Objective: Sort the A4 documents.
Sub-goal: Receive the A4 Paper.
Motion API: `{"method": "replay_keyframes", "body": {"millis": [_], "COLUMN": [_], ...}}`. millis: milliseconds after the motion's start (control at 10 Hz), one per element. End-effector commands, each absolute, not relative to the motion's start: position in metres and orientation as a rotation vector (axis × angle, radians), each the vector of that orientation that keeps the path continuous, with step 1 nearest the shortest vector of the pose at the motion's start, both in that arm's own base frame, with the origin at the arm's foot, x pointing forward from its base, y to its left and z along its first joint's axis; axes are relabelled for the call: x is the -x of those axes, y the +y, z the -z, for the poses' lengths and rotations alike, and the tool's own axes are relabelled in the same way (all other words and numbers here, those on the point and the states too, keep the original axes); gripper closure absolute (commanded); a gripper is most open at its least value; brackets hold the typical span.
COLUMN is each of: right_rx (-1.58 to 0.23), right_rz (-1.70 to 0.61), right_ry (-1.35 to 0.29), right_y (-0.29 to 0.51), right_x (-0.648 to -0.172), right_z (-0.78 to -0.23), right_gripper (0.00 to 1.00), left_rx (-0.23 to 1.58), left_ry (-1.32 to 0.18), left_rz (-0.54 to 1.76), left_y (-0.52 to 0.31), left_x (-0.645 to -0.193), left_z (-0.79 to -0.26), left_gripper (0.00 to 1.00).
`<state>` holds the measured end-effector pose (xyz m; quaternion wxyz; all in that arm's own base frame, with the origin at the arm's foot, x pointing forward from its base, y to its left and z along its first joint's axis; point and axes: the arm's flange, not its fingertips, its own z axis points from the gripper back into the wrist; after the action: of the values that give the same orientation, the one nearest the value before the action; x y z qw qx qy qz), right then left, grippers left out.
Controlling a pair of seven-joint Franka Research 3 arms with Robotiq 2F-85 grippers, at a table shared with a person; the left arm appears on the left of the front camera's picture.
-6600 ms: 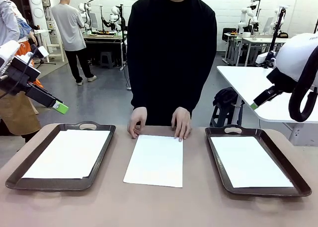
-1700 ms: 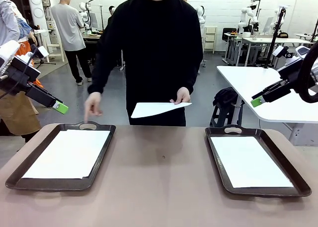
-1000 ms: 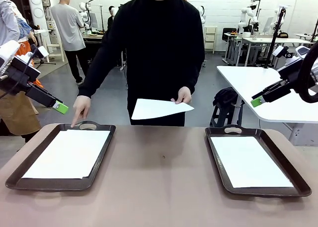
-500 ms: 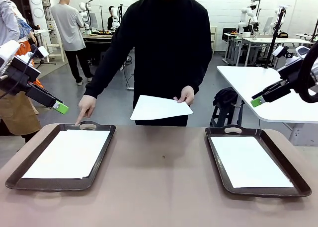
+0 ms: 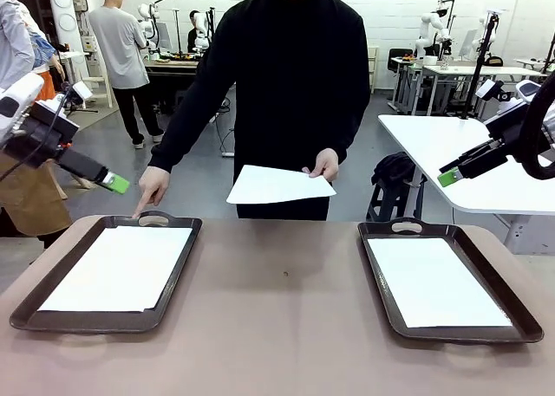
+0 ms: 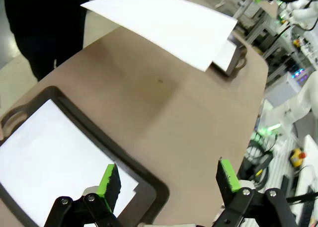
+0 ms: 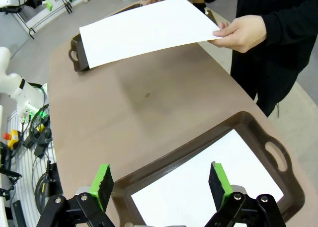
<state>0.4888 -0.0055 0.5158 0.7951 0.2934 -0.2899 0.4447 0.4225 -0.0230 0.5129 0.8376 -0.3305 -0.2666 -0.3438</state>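
The person across the table holds one A4 document (image 5: 279,185) flat in the air above the far edge; it also shows as a white sheet (image 6: 164,26) (image 7: 146,31). The person's other hand (image 5: 152,186) points a finger at the handle of the left tray (image 5: 186,240). A sheet (image 5: 117,266) lies in that tray, and another sheet (image 5: 434,279) lies in the right tray (image 5: 381,275). My left gripper (image 5: 113,184) (image 6: 169,177) hovers open above the left tray's far corner. My right gripper (image 5: 445,178) (image 7: 161,181) hangs open, high off the right tray.
The brown tabletop (image 5: 282,309) between the two trays is bare. A white table (image 5: 434,145) stands behind on the right. Other people and work benches are far back in the room.
My left gripper has shifted a little right. The person's pointing hand came down onto the left tray's handle and stays there. The held sheet was lifted off the table.
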Motion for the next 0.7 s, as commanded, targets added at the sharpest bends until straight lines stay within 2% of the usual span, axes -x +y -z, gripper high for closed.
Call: {"method": "replay_keyframes", "body": {"millis": [0, 200, 600], "right_rx": [-0.639, -0.639, -0.639], "right_rz": [-0.957, -0.957, -0.957], "right_ry": [-0.624, -0.624, -0.624], "right_y": [-0.005, -0.005, -0.005], "right_x": [-0.489, -0.489, -0.489], "right_z": [-0.515, -0.515, -0.515], "right_gripper": [0.00, 0.00, 0.00], "left_rx": [0.850, 0.929, 1.102], "left_ry": [-0.548, -0.490, -0.369], "left_rz": [0.596, 0.456, 0.347], "left_y": [-0.025, -0.034, -0.068], "left_x": [-0.462, -0.497, -0.559], "left_z": [-0.512, -0.495, -0.461], "left_gripper": [0.00, 0.00, 0.00]}}
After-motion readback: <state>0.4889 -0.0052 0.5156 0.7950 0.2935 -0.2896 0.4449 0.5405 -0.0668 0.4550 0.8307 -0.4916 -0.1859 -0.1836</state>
